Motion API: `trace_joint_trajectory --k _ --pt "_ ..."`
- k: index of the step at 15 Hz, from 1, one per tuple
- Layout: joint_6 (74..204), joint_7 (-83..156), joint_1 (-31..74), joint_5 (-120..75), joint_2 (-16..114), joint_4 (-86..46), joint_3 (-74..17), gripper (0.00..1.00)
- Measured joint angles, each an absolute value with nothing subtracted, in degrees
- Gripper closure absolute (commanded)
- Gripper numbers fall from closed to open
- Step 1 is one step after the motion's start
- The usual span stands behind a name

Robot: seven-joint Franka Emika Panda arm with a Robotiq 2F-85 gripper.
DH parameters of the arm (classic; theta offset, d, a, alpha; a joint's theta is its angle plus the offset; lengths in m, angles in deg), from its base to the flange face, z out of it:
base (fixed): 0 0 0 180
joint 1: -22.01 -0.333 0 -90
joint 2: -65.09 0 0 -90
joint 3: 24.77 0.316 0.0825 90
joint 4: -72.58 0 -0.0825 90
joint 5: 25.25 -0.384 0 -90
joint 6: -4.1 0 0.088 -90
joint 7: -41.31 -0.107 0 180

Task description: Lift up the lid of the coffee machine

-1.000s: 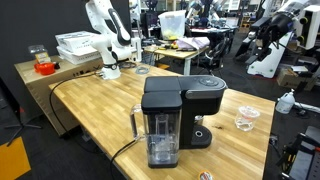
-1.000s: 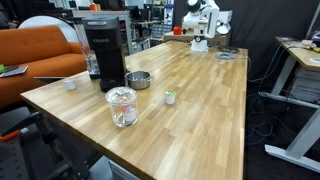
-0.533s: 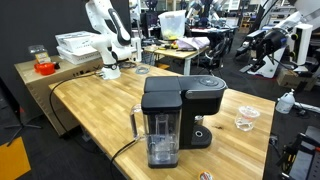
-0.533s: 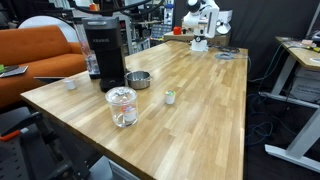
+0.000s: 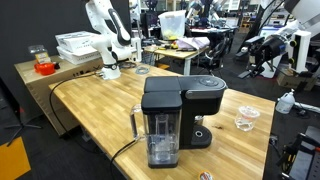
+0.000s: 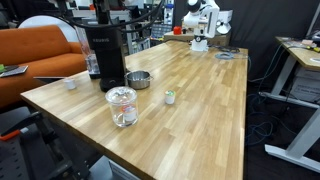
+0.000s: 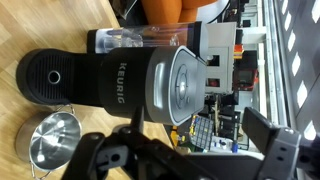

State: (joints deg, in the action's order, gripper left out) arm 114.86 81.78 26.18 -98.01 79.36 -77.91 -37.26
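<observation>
The black coffee machine (image 5: 175,115) stands on the wooden table (image 5: 90,110) with its clear handled water tank (image 5: 160,135) in front. Its rounded lid (image 5: 205,88) lies down, shut. The machine also shows in an exterior view (image 6: 105,50). In the wrist view the machine (image 7: 115,80) appears turned sideways, with the lid (image 7: 185,85) to the right. My gripper (image 7: 185,140) is open and empty, near the machine. Another white arm (image 5: 110,40) is at the table's far end.
A metal cup (image 6: 138,79), a glass jar (image 6: 121,105) and a small white object (image 6: 170,97) stand near the machine. A black cord (image 5: 125,150) runs off the table. A small clear dish (image 5: 247,120) lies beside the brewer. An orange sofa (image 6: 40,50) is beyond the table.
My arm has moved down a little; the coffee machine has not moved.
</observation>
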Motion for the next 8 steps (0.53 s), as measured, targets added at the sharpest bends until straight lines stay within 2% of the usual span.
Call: trace_joint_trajectory --k 8 --pt "114.86 81.75 26.2 -97.99 79.09 -77.82 -36.1 0.0"
